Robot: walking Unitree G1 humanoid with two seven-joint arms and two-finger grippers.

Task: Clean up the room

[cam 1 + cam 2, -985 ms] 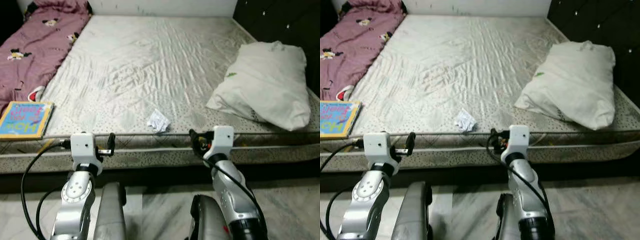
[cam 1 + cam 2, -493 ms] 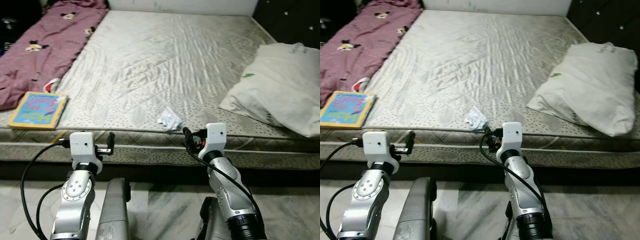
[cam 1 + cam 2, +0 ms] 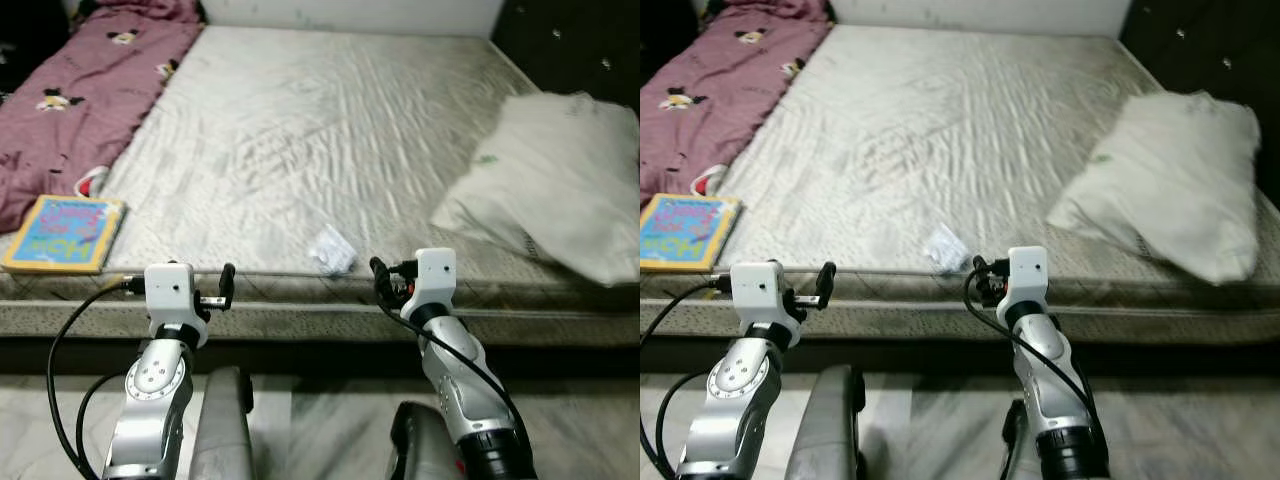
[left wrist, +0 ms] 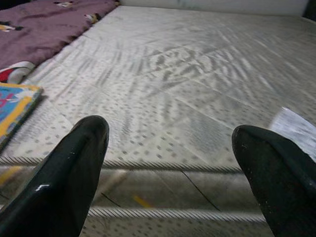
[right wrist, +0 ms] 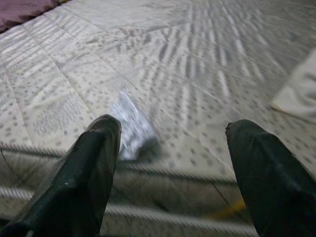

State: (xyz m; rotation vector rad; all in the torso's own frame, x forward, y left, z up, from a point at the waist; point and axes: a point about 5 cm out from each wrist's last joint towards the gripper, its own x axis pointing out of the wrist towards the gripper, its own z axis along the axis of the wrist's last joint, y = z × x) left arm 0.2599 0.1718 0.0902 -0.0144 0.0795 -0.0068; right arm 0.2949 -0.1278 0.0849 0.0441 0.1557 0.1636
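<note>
Bare mattress (image 3: 330,130), crumpled wrapper (image 3: 332,250) near edge, right tool (image 5: 168,163) spread before it

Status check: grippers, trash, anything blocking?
Left gripper and right gripper open, empty, at mattress edge. Crumpled white wrapper near edge, ahead of right gripper. Nothing in the way.

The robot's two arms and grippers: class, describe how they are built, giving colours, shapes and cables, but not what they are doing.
Both arms are silver metal with rounded, jointed segments. Each ends in a white boxy block that carries the left gripper or right gripper. The fingers are long, black, glossy and rounded at the tips. Black cables loop from each white block down along the arm. The right arm has a black collar with a small red mark lower down.
</note>
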